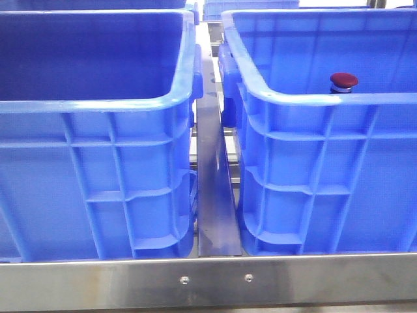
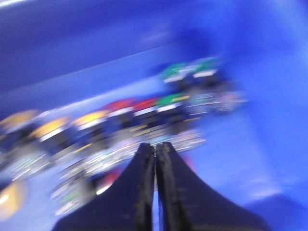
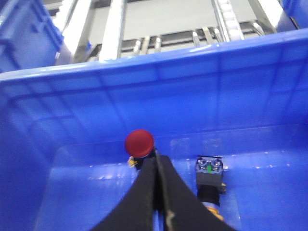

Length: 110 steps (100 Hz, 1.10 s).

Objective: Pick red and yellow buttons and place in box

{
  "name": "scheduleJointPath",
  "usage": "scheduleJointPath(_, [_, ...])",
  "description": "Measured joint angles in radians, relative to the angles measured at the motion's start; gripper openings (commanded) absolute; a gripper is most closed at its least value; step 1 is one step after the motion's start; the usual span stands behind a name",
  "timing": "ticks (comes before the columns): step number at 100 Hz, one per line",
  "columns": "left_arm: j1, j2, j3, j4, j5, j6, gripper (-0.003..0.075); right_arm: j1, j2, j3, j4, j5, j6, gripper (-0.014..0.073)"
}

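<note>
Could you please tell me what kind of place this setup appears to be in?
Probably an industrial parts-sorting station: two deep blue ribbed plastic crates sit on a bare metal frame, and one holds rows of coloured push-button switches, blurred in the left wrist view.

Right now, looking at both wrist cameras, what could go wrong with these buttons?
The left gripper looks shut and empty over tightly packed, blurred buttons, so it may grab the wrong colour or nudge neighbours. The right gripper appears shut just behind the red button; pushing on could knock it over. A switch block lies close beside the fingers.
</note>
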Motion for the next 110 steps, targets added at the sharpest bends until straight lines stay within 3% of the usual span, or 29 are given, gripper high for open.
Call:
scheduleJointPath(35, [0.199,-0.327,0.22,0.006,-0.053,-0.001,-0.002,0.0,-0.198,0.098,-0.012,0.051,-0.031,-0.0069])
scheduleJointPath(67, [0.209,-0.635,0.432,0.008,-0.15,-0.002,-0.002,0.0,-0.429,0.224,-0.022,0.098,-0.064,-0.0069])
scheduleJointPath(110, [0.209,-1.01,0.689,0.008,-0.301,-0.004,-0.002,0.0,-0.88,0.445,-0.024,0.125,-0.069,-0.0069])
